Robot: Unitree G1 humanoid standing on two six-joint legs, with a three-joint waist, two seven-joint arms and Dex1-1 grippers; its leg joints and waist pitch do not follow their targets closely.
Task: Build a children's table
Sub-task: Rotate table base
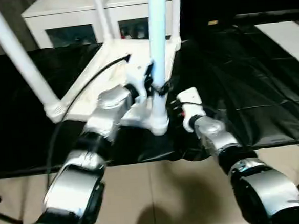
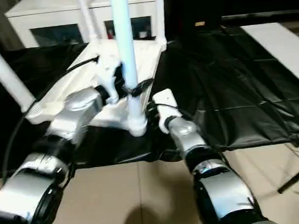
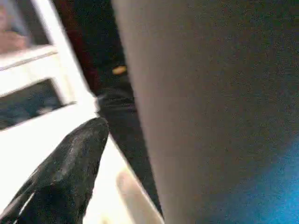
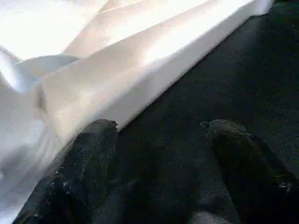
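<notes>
The children's table lies upside down on black cloth, its white underside [image 1: 110, 58] facing up with legs standing in the corner sockets. The near leg [image 1: 158, 34] rises from the socket [image 1: 159, 122] at the front corner. My left gripper [image 1: 153, 86] is open around this leg low down; in the left wrist view one black finger [image 3: 79, 154] stands a little apart from the leg [image 3: 210, 116]. My right gripper [image 4: 163, 128] is open over the cloth, just beside the tabletop's edge [image 4: 140, 70] near that same corner, holding nothing. Another leg [image 1: 17, 54] leans at the left.
A white glass-door cabinet [image 1: 81, 14] stands behind the table. Black cloth [image 1: 240, 85] spreads to the right, with a white board [image 1: 288, 35] at the far right. A black cable [image 1: 81, 86] runs along my left forearm. Beige floor [image 1: 160, 193] lies in front.
</notes>
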